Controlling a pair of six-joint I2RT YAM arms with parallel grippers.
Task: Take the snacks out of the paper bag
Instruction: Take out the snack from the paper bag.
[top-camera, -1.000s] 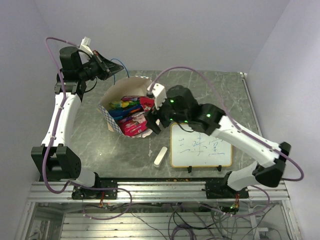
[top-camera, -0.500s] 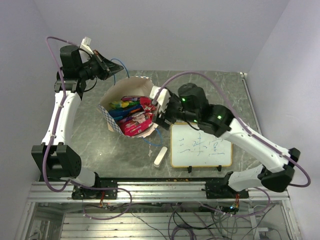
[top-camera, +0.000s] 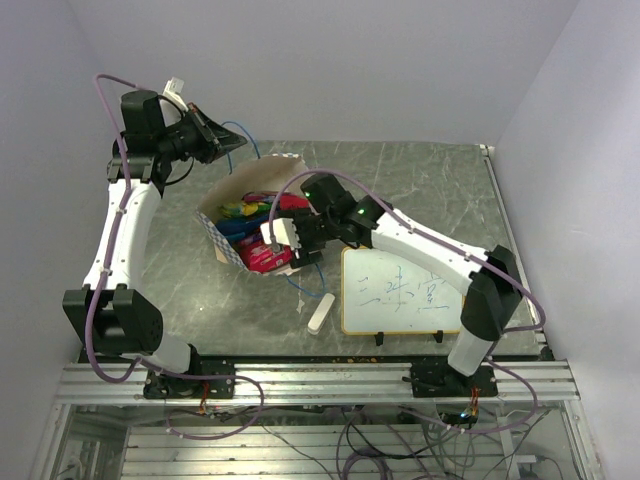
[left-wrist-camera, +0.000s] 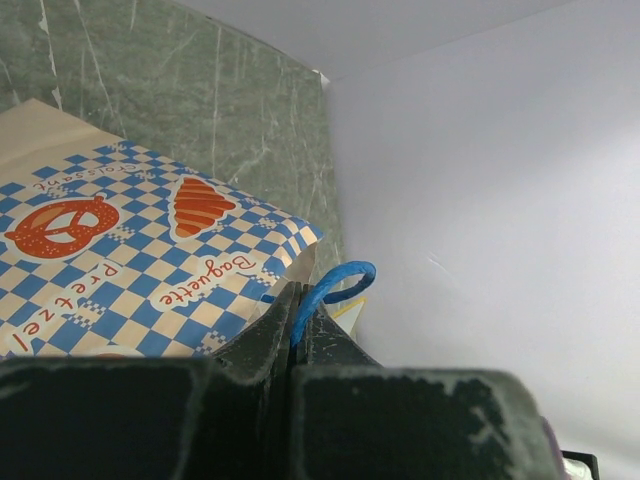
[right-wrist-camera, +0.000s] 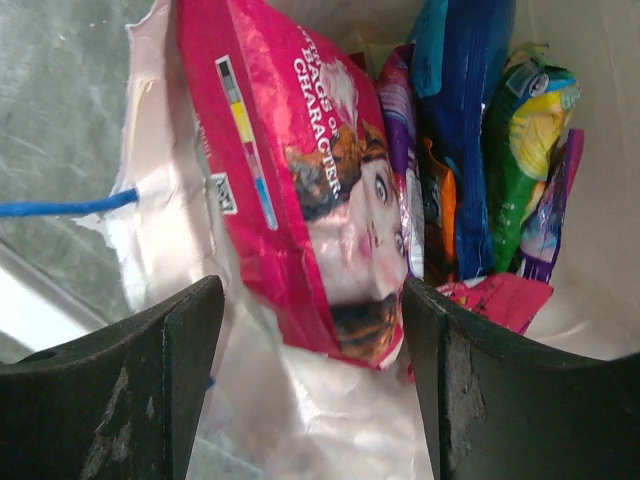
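Observation:
The paper bag (top-camera: 228, 200) lies tilted with its mouth open, full of snacks (top-camera: 262, 225). My left gripper (top-camera: 221, 143) is shut on the bag's blue cord handle (left-wrist-camera: 336, 284), up behind the bag; the checkered band (left-wrist-camera: 130, 260) shows below my left gripper (left-wrist-camera: 297, 318). My right gripper (top-camera: 272, 245) is open at the bag's mouth. In the right wrist view its fingers (right-wrist-camera: 190, 370) stand either side of the lower end of a pink-red packet (right-wrist-camera: 300, 170), not touching it. Blue (right-wrist-camera: 470, 110), yellow-green (right-wrist-camera: 525, 140), orange and purple packets lie deeper inside.
A framed whiteboard (top-camera: 400, 290) with blue writing lies right of the bag. A white eraser block (top-camera: 320, 312) lies in front of the bag. The bag's other blue cord (right-wrist-camera: 70, 208) trails on the table by its mouth. Walls stand close behind.
My right arm has lowered and turned its open gripper at the bag's mouth over the pink-red packet. The left arm and bag have stayed put.

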